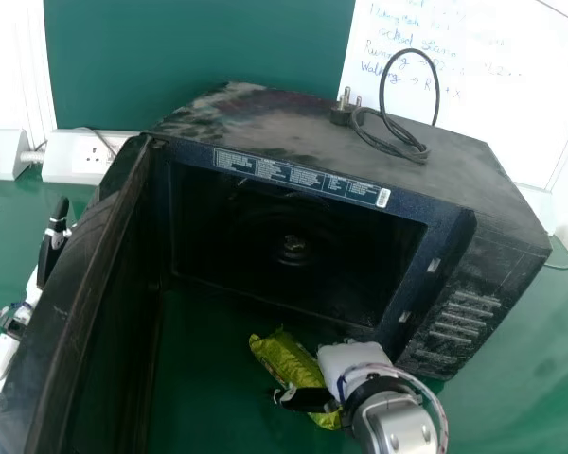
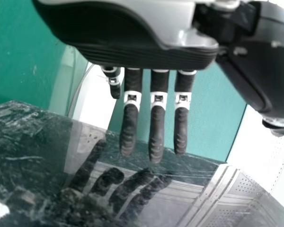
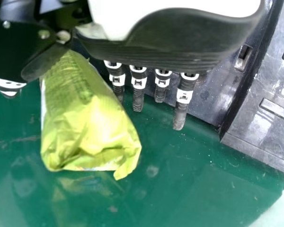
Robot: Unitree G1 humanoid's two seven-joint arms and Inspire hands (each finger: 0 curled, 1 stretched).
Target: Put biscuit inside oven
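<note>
Lining up grip: biscuit packet lies on green table, well in from far edge, before mouth of oven. Our right hand is nearer, just right of packet, fingers straight, thumb over near end; no closed grip. Long axis slants far-left to near-right, so we likely pinch, lift, turn leftward. Left hand, open, sits outside door.

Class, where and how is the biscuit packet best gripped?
Probably around the middle of the biscuit packet, the right hand coming from the packet's right, thumb and fingers closing across its narrow width, since it lies flat, long and slim.
</note>
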